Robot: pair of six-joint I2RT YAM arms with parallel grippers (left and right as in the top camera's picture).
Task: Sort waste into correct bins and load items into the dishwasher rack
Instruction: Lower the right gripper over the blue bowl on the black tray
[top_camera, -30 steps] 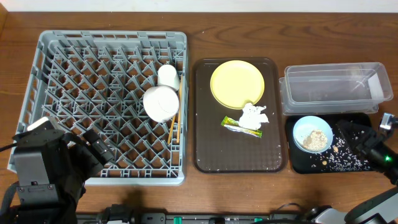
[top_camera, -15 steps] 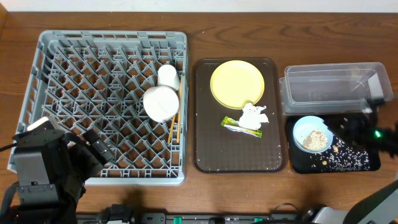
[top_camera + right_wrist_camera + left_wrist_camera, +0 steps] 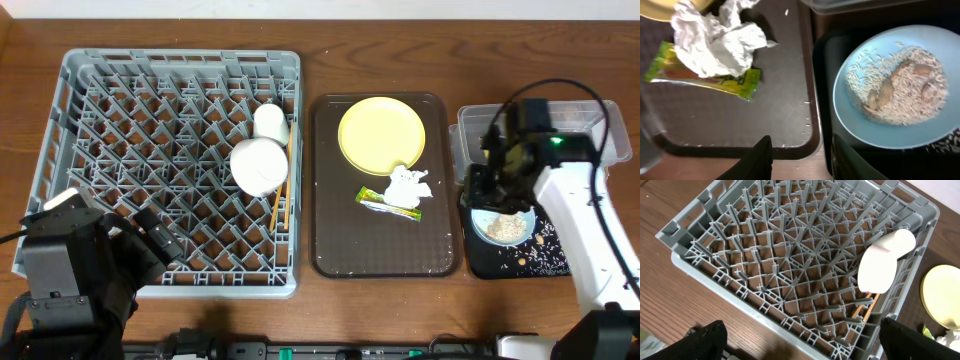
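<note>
We see the large square grey plastic dishwasher rack [image 3: 180, 58] on the left side of the wooden table [image 3: 380, 300]. In its right part a white bowl [image 3: 258, 165] lies tipped over, with a small white cup [image 3: 270, 122] touching its far side. Thin wooden chopsticks [image 3: 280, 205] lie just near of the bowl, along the rack's right wall.

Right of the rack sits a brown serving tray [image 3: 330, 250]. It holds a round yellow plate [image 3: 381, 135] at its far end. Nearer lies a crumpled white paper tissue [image 3: 408, 186], which rests partly on a small yellow-green and orange wrapper [image 3: 378, 200].

Far right, a clear plastic rectangular tub [image 3: 540, 140] stands beyond a shallow black rectangular tray [image 3: 585, 268]. A light blue bowl [image 3: 503, 225] sits in the left part of the black tray. White rice-like crumbs [image 3: 900, 87] cover the bowl's inside, and more lie scattered on the black tray to its right.

The right gripper [image 3: 802, 165] hangs over the left edge of the blue bowl. Its fingers are parted and hold nothing, and below the gap we see the neighbouring rims of the brown and black trays.

The left gripper [image 3: 805, 347] hovers above the rack's near left corner, its fingers spread wide and empty.
</note>
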